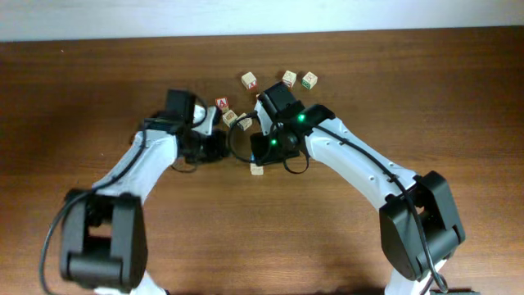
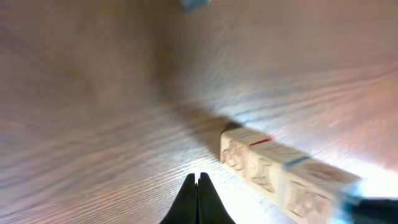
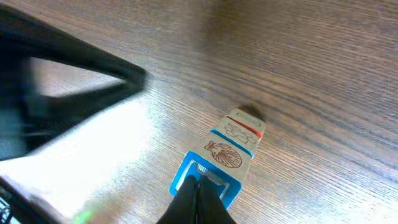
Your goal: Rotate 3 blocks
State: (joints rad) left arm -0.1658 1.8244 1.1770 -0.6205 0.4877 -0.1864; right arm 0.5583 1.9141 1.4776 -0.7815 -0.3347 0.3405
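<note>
Three blocks (image 3: 227, 155) are caught stacked in a tower, lower ctr of the right wrist view. A blue-framed block (image 3: 211, 175) is nearest, a lion-print block (image 3: 225, 155) sits in the middle, and a red-striped block (image 3: 245, 130) is farthest. The right gripper (image 3: 199, 185) is shown w/ fingers pressed together, tips set down on the blue-framed face. Nothing is pinched between them. That contact is given by no other view.

In the left wrist view a tower of blocks is seen side-on at lower right, w/ beige prints on the side faces. The left gripper (image 2: 198, 182) is shown at bottom ctr, fingers pressed together, just left of the tower's base w/ a strip of bare table (image 1: 426, 82) between.

From overhead the tower is mostly covered by the right gripper at ctr. Only there are the extras shown: a red "A" cube (image 1: 221, 103) and a green-faced cube (image 1: 309, 80). The tower's pale side shows below the right wrist.

The tower's top in the left wrist view is lost in blur and glare. A blue smear (image 2: 193, 5) is cut off by the top edge there and can't be identified. The left arm (image 3: 74, 68) is only a dark blur, upper left of the right wrist view. The print on the blue face is hidden under the fingertips.
</note>
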